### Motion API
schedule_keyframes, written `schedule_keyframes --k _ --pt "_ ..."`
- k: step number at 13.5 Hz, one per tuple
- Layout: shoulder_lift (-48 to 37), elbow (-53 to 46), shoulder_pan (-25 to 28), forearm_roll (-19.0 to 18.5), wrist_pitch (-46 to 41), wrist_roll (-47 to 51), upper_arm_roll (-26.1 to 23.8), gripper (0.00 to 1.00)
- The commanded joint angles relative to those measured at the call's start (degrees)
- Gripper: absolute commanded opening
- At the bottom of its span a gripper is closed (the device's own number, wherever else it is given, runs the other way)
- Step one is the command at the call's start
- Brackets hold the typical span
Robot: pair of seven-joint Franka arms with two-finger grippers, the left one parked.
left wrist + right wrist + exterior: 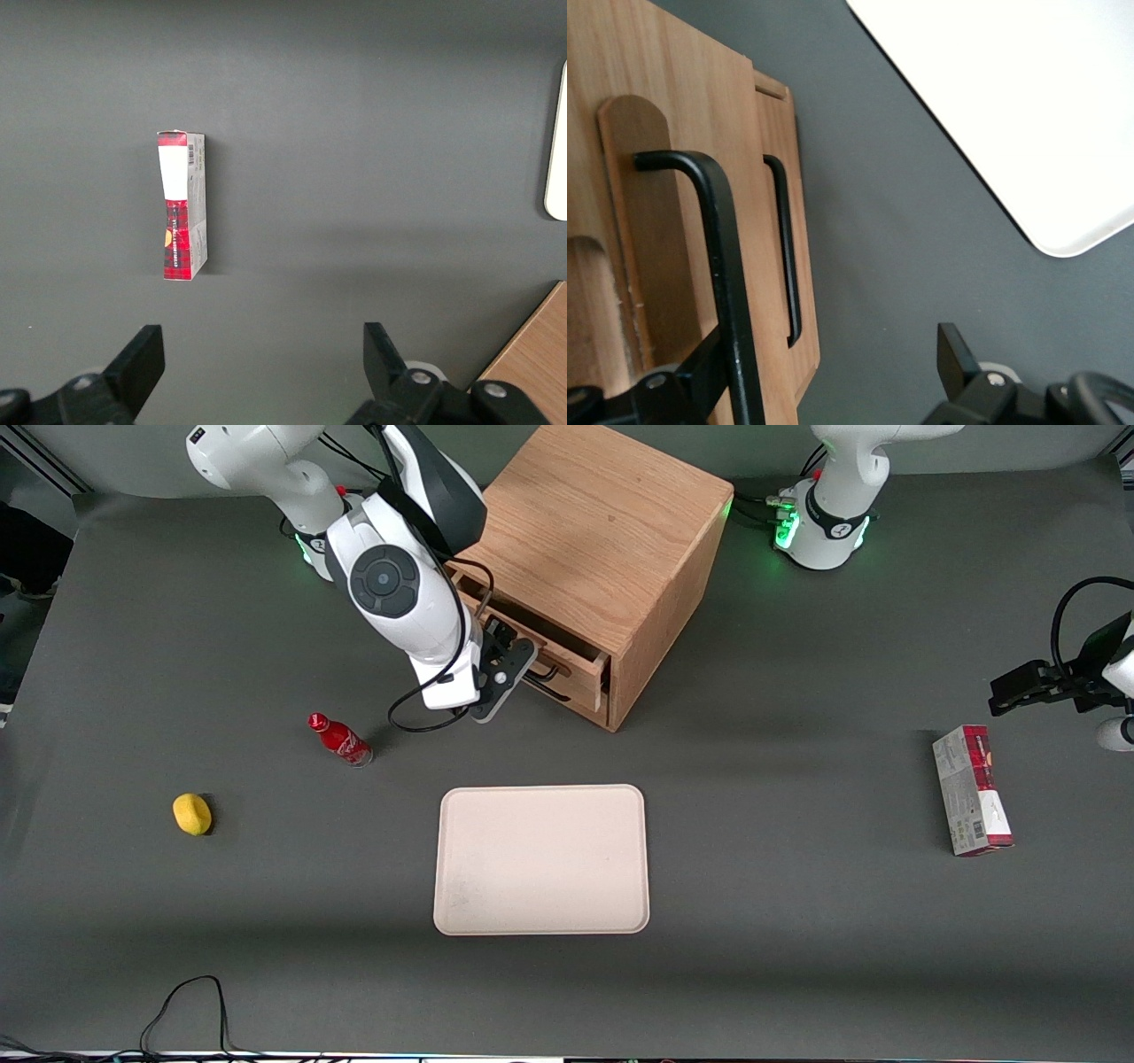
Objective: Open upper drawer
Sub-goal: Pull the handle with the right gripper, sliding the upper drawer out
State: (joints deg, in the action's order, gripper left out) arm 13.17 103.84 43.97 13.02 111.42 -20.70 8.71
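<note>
"What was closest to us?"

"A black cable (190,1001), low in the front view, lying on the table (797,974). Just above it was a pale tray (540,859). The oak cabinet (602,522) stood in the upper middle of the frame."

"And the upper drawer?"

"The upper drawer (567,669) was at the top of the cabinet's front. I think it stuck out a tiny bit, but it was mostly in."

"Where was the hand?"

"The hand (518,654) was right at the front of that drawer. In the right wrist view the hand (824,354) was spread wide and held nothing. The long black handle (722,266) ran in between the fingers, very close to one finger (700,372). The other finger (952,354) was well apart from it."

"So what was the good way to do it?"

"I would say: close the fingers on the black handle first, so it cannot slip. Then pull straight out from the cabinet's front, slowly, not sideways, or the drawer may jam."

"Anything to watch for?"

"Yes. The bottom drawer (766,133) had its own black handle (784,257) close by. The hand had to take the upper one only. Also, the pull went toward the tray, which looked far enough away."
</note>
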Motion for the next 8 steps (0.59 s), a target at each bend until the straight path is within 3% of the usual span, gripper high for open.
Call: schedule_keyframes --k 1,8 --pt "1.33 -1.53 -0.02 -1.51 0.47 -1.01 0.6 1.0" --pt "4.5 -5.93 -2.83 -2.12 -0.23 -1.01 0.78 1.0"
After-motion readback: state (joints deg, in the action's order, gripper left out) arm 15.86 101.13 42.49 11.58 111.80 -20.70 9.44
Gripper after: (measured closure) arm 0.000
